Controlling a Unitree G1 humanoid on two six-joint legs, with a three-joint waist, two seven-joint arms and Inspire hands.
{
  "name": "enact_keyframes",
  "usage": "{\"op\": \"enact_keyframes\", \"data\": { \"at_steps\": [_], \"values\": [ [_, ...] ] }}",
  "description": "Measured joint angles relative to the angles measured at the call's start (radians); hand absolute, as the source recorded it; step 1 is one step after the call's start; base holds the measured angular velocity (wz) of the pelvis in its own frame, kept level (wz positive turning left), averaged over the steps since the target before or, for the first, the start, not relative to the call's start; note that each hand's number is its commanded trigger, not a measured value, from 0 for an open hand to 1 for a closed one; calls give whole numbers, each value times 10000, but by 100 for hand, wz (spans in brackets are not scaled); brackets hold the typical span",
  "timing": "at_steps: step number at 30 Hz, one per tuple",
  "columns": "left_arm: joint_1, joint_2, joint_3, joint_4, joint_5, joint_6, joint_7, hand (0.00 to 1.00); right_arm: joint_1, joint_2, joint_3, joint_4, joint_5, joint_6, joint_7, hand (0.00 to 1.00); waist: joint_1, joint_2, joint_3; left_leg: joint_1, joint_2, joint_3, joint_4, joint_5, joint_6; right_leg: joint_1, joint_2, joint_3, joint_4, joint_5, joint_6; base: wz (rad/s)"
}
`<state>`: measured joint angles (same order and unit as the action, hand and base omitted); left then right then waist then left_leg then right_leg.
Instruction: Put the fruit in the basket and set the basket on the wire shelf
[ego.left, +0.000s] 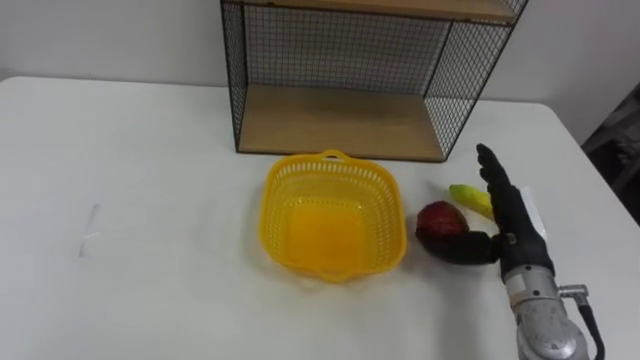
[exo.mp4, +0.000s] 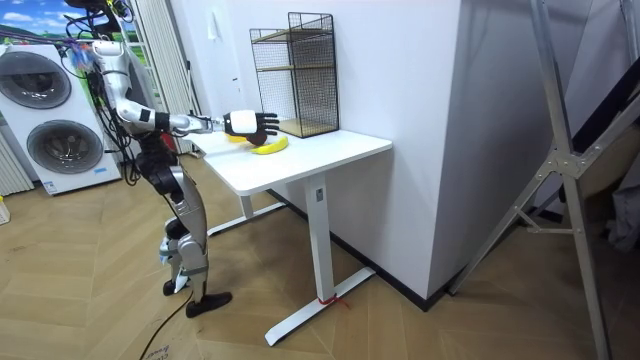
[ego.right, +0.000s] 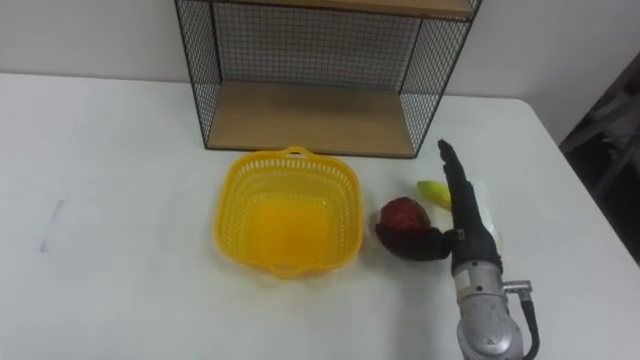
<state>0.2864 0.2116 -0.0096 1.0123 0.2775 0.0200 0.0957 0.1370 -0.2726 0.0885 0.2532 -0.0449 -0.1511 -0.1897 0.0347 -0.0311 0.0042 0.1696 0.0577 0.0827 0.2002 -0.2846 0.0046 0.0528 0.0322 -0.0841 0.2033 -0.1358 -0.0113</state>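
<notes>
A white rectangular table (ego.left: 130, 200) takes up most of the eye views. In the room view the robot stands upright at the table's end on the room view's left, with two washing machines (exo.mp4: 45, 110) behind it and one arm stretched out level over the tabletop.

At the far edge of the table, against the wall, stands a black wire-mesh shelf with wooden boards (ego.left: 340, 120). Its lower board is bare.

Just in front of the shelf, a little apart from it, sits a yellow perforated plastic basket with a small handle loop (ego.left: 275, 215). It is upright on the table and holds no fruit.

To the right of the basket the robot's right hand (ego.left: 515, 215) comes in from the lower right. It is dark with a white back, its fingers are straight and point away towards the shelf, and its thumb is spread sideways along the near side of the fruit beside it.

That fruit, a dark red rounded one (ego.left: 438, 220), lies on the table between the basket and the hand, close to the basket's right wall and touching the thumb.

A yellow banana (ego.left: 468, 196) lies just behind the red fruit, partly hidden by the straight fingers.
</notes>
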Motion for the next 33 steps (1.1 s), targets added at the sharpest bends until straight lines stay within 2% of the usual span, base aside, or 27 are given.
{"op": "enact_keyframes", "data": {
  "at_steps": [7, 12, 13, 14, 15, 20, 28, 33],
  "values": [
    [112, -50, 285, 3, 0, 188, -4, 0, 5, 59, -6, 155, -432, 236, 297, 0, -5, 8, -30, 1, -2, -47, 10, 5, -10, 39, -1, -4, 20, 2, -9, 0],
    [144, -51, 371, 8, -3, 378, 91, 0, -9, 104, -16, 821, -847, 407, 630, 0, -23, -170, -11, -2, -16, -109, -5, 7, -13, 90, -6, -34, -34, 1, -9, 6],
    [135, -51, 365, 8, -2, 432, 95, 0, -15, 110, 0, 834, -853, 402, 643, 64, -41, -195, -15, -2, -16, -119, -6, 7, -13, 90, -5, -35, -35, 1, -9, 0],
    [107, -51, 365, -12, -1, 457, 107, 0, -16, 122, -2, 911, -852, 381, 703, 75, -62, -232, -19, -2, -17, -137, -5, 7, -13, 97, -5, -33, -49, 1, -9, 0],
    [98, -51, 365, -48, -1, 455, 126, 0, -15, 124, -3, 951, -853, 370, 729, 100, -62, -269, -17, -2, -20, -148, -6, 7, -12, 120, -5, -32, -89, 1, -9, 0],
    [-21, -28, 361, -130, -1, 457, 283, 0, -23, 135, -49, 983, -984, 362, 774, 100, -134, -306, -15, -19, -21, -198, -16, 6, -11, 162, 2, -33, -188, 25, -3, 1],
    [-31, -17, 361, -527, 5, 458, 294, 0, -501, 148, -418, 1434, -2445, 436, 593, 100, -137, -306, -24, -20, -18, -195, -15, 6, -12, 161, 8, -47, -186, 25, -4, 0],
    [1, -18, 362, -577, 2, 458, 313, 0, -758, 143, -717, 1648, -2966, 645, 503, 100, -33, -321, -74, -19, -6, -218, -11, 6, -12, 165, 22, -72, -192, 23, -6, 0]
  ]
}}
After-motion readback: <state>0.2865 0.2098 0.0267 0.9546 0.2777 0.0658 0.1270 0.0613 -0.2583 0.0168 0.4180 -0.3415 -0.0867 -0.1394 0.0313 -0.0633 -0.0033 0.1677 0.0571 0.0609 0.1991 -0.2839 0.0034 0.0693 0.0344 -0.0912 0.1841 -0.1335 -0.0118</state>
